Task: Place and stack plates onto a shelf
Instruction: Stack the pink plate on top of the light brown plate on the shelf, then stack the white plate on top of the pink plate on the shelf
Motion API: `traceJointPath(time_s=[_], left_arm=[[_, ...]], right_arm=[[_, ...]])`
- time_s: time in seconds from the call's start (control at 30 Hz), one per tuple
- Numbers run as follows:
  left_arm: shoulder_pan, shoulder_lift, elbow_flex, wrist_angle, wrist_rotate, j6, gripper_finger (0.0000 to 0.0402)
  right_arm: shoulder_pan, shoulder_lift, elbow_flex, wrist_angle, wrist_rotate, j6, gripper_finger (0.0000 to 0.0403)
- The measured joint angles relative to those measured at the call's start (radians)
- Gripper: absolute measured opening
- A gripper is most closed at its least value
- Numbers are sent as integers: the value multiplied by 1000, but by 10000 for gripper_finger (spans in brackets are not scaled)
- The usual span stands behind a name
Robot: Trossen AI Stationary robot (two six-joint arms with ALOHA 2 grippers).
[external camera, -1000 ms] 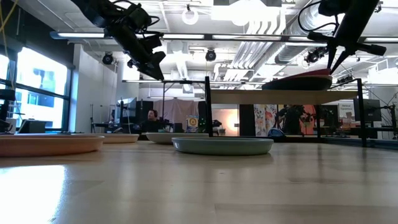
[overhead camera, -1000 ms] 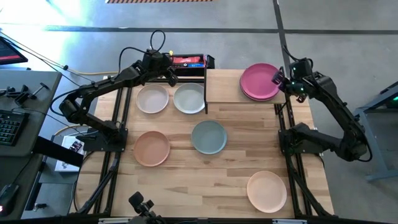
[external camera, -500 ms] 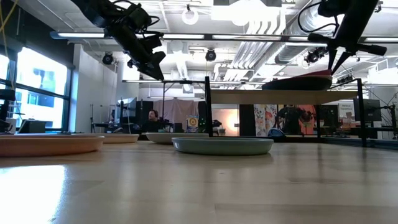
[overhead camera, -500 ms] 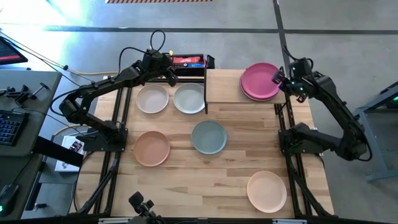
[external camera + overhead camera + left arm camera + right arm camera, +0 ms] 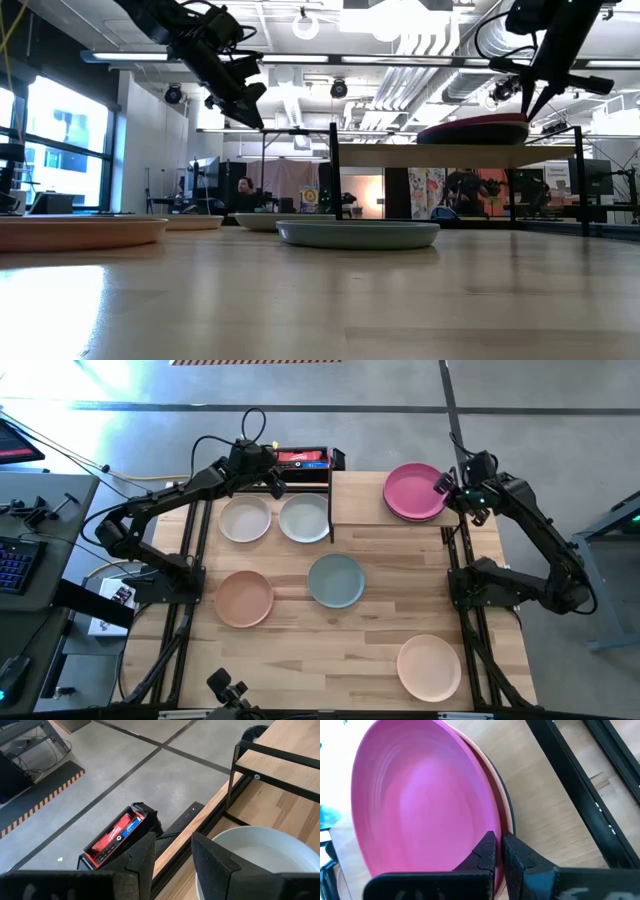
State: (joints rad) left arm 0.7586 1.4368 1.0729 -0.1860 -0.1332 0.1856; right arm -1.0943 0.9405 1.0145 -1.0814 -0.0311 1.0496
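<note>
A magenta plate (image 5: 410,490) lies on top of a small stack on the light-wood shelf (image 5: 360,505) at the table's far right; in the right wrist view a peach rim (image 5: 506,805) shows under it. My right gripper (image 5: 443,487) is shut on the top plate's right rim. My left gripper (image 5: 274,484) hangs open above the far edge, near a white plate (image 5: 245,518). Pale green (image 5: 304,517), grey-green (image 5: 335,580), peach (image 5: 243,598) and cream (image 5: 429,666) plates rest flat on the table. My right gripper pinches the magenta plate's rim (image 5: 492,827) on the side toward the table's right edge, one finger (image 5: 485,851) over the inner side and one (image 5: 520,857) outside. The fingers slant down from the right. In the low view the plate (image 5: 470,129) sits on top of the stack.
The shelf's black frame posts (image 5: 333,170) stand between the shelf and the two far plates. A red-and-black device (image 5: 117,834) lies on the floor beyond the far edge. The shelf's left half (image 5: 355,495) is bare wood. A desk with a keyboard (image 5: 15,565) stands left of the table.
My right gripper has moved a little toward the table's left and slightly down, staying shut on the rim. The magenta plate has shifted left with it over the stack.
</note>
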Motion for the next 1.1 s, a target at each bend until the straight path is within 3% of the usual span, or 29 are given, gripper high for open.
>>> traceJointPath(time_s=[0.4,0.77,1.1], left_arm=[[0,0,0,0,0,0,115],[0,0,0,0,0,0,115],[0,0,0,0,0,0,115]], right_arm=[[0,0,0,4,-8,1,6],[0,-17,0,6,-11,-41,105],[0,-115,0,8,-39,-149,119]])
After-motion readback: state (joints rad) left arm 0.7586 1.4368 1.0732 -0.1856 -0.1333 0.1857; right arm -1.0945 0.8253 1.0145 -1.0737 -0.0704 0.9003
